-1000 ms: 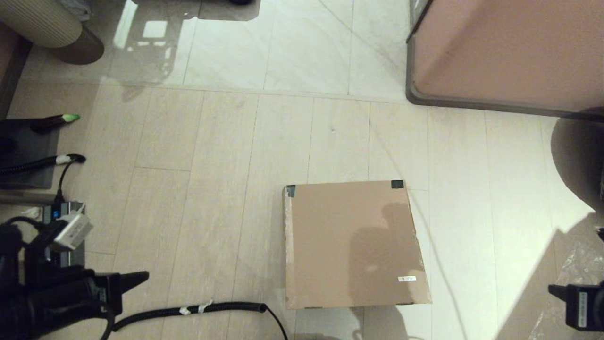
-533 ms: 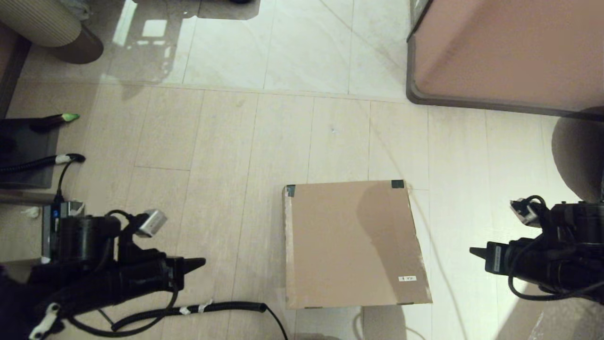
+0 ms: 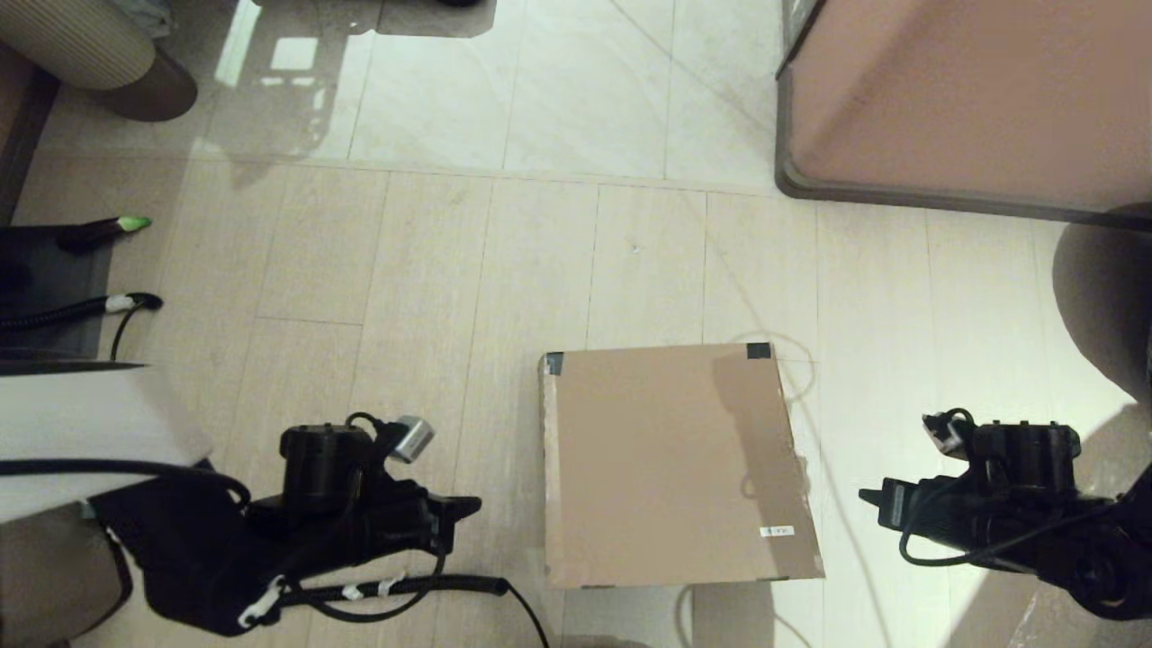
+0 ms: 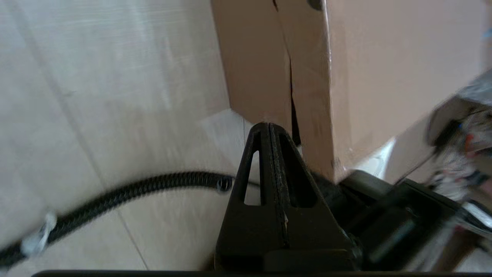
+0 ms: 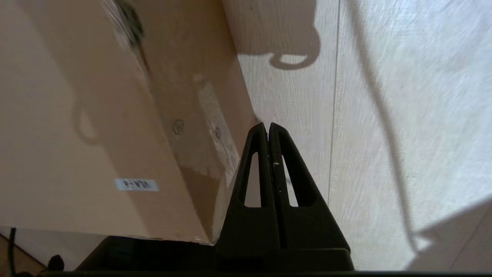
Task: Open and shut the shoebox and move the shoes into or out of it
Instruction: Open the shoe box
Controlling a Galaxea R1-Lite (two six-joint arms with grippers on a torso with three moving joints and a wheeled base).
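Observation:
The brown cardboard shoebox [image 3: 670, 463] lies on the floor with its lid down, dark tape at its two far corners and a small white label [image 3: 777, 531] near its front right. My left gripper [image 3: 475, 506] is shut and empty, a short way left of the box, its tip pointing at the box's left side [image 4: 253, 57]. My right gripper [image 3: 866, 496] is shut and empty too, just right of the box, close to its right side wall [image 5: 192, 107]. No shoes are in view.
A large pinkish-brown panel with a grey rim [image 3: 954, 99] stands at the far right. A black corrugated cable [image 3: 405, 589] runs along the floor below my left gripper. Dark equipment and cables [image 3: 54, 288] sit at the left edge.
Both arms have swung inward from the frame's edges toward the box, left arm moving right, right arm moving left. The box has not moved.

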